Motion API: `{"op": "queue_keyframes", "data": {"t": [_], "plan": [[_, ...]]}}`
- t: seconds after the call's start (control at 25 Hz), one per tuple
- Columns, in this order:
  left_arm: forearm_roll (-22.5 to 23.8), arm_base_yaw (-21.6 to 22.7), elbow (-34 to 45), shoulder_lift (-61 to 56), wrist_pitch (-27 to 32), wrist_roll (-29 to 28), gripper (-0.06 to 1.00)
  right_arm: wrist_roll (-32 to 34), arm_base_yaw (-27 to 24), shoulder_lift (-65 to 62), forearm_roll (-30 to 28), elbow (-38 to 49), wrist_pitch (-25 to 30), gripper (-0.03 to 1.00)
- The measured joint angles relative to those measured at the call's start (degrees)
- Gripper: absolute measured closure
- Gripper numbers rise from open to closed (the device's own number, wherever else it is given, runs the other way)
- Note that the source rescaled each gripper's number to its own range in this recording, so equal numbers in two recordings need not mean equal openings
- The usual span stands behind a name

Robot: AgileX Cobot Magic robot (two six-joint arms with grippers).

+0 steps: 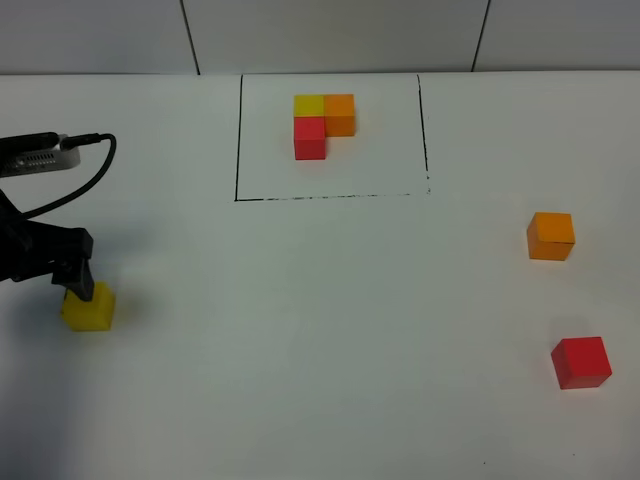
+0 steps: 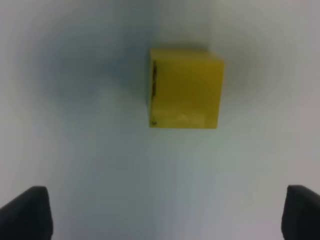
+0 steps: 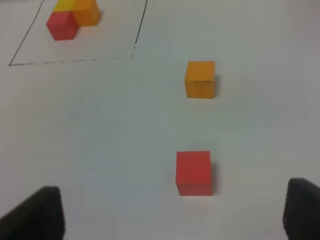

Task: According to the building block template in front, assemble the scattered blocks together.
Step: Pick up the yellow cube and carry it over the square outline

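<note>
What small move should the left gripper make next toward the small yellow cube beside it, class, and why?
Probably ease the left gripper down and forward until its open jaws straddle the small loose yellow cube. The jaws stand wide apart and empty, and the cube lies just ahead of them, roughly in line with the gap, not yet between them.

Three cams, one tabletop.
Our high cam sits off the arms and looks steeply down on the white table (image 1: pixel 330 330), with the building block template (image 1: pixel 324 125) toward the far edge. The left wrist cam is really close in, facing straight down on the yellow cube (image 2: pixel 185 89), which the high view shows well left of the template. The right wrist cam sits further off and tilts toward the template, also catching the orange cube (image 3: pixel 200 79) and red cube (image 3: pixel 194 172). The high view shares all of it.
</note>
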Motion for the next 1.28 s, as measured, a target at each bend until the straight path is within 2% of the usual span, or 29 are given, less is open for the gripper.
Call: {"op": "queue_keyframes", "data": {"t": [0.6, 1.28], "plan": [[-0.46, 0.00, 2.52, 7.29, -9.81, 0.06, 0.02, 0.00, 0.00, 0.00, 0.05, 0.00, 0.00, 0.18], [-0.44, 0.00, 2.82, 11.56, -14.16, 0.11, 0.03, 0.00, 0.00, 0.00, 0.06, 0.00, 0.00, 0.18]]}}
